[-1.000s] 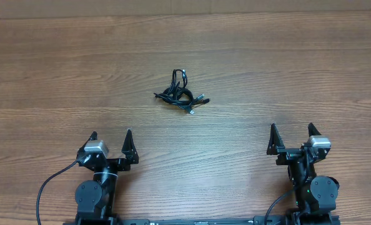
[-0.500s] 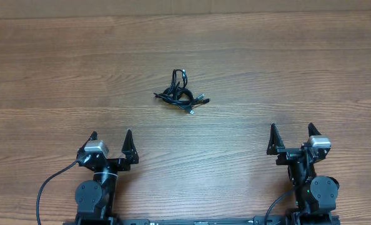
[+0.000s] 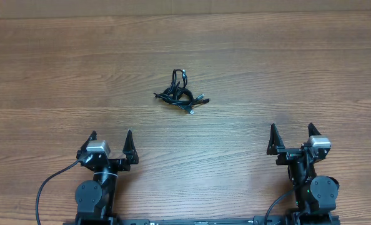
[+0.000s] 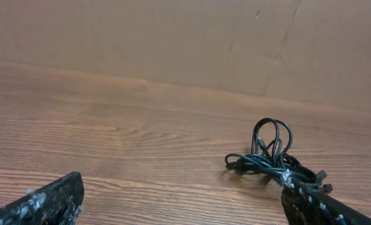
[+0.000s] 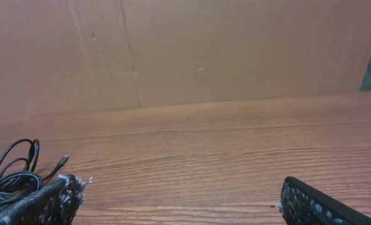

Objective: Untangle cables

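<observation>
Wood-grain surface [image 3: 267, 69] fills the overhead view, and the wrist views show a brown cardboard wall [image 4: 142, 37] standing along its far edge. Two black arms sit at the near edge, the left arm [image 3: 93, 190] on the left and the right arm [image 3: 315, 187] on the right, well apart from each other. The left gripper [image 3: 110, 133] points toward the far side with its jaws spread wide and nothing between them; in its wrist view one of its fingers [image 4: 48, 203] shows at the lower left corner and the other at the lower right, with bare wood between. The right gripper [image 3: 291, 127] is likewise spread wide and holds nothing, its fingers [image 5: 323, 206] sitting at the two lower corners of its own view. The cables [image 3: 182, 94] lie in one small black bunch on the surface, around the middle, farther out than both grippers, nearer the left one and touching neither. Several loops rise toward the far side of the bunch, and small metal-tipped plugs [image 3: 201, 99] stick out at its right and near side. From the left wrist the bunch sits right of centre; from the right wrist it shows at the left edge, partly hidden behind a finger.
</observation>
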{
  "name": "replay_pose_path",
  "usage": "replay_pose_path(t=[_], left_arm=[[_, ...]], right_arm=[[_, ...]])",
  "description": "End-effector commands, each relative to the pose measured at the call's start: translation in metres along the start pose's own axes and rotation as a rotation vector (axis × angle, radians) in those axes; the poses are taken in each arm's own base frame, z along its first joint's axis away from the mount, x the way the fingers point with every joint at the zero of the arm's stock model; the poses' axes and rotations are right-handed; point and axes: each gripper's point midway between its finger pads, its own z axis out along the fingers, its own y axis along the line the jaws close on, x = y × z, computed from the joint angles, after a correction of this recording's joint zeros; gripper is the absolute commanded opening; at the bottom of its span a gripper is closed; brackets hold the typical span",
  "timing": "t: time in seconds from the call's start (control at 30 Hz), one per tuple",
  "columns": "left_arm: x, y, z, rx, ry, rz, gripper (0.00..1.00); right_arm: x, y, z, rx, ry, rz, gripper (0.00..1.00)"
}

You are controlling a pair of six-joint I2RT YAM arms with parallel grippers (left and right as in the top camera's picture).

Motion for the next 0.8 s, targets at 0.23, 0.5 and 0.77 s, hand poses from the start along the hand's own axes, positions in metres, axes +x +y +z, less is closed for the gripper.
replay_pose_path(t=[0.23, 0.5, 0.77], left_arm=[[-0.019, -0.004, -0.012, 0.0, 0.03, 0.014, 1.0], [-0.038, -0.007, -0.024, -0.012, 0.107, 0.015, 0.99], [-0.046, -0.012, -0.016, -0.011, 0.233, 0.014, 1.0]], right_arm=[[0.001, -0.002, 0.0, 0.007, -0.008, -0.004, 1.0], [0.001, -0.002, 0.0, 0.007, -0.008, -0.004, 1.0], [0.001, -0.002, 0.0, 0.007, -0.008, -0.004, 1.0]])
